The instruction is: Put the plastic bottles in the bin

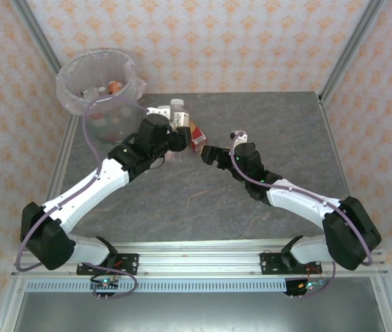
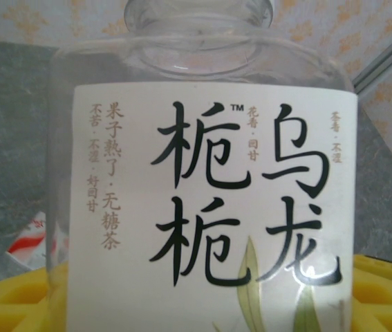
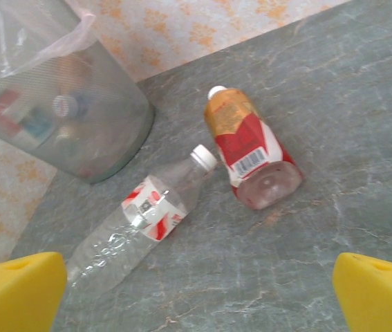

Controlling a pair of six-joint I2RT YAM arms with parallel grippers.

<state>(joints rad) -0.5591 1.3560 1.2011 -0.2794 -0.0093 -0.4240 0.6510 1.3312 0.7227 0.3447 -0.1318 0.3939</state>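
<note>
Left fingers (image 2: 382, 290) clamped on white-label bottle (image 2: 202, 194); smooth wall, perhaps shallow grip, may slip out before bin (image 1: 109, 124). Right fingers (image 3: 16, 290) wide apart; red-label bottle (image 3: 251, 152) ahead may roll if nudged.

Top external: high above the near edge of the table (image 1: 182, 207), looking down; bin (image 1: 99, 76) far left.
Left wrist: hard against a white-labelled bottle (image 2: 202, 207), right of the bin.
Right wrist: near, angled down toward the bin; shares it and the red-labelled bottle (image 3: 251, 149) beside it with top external.
</note>
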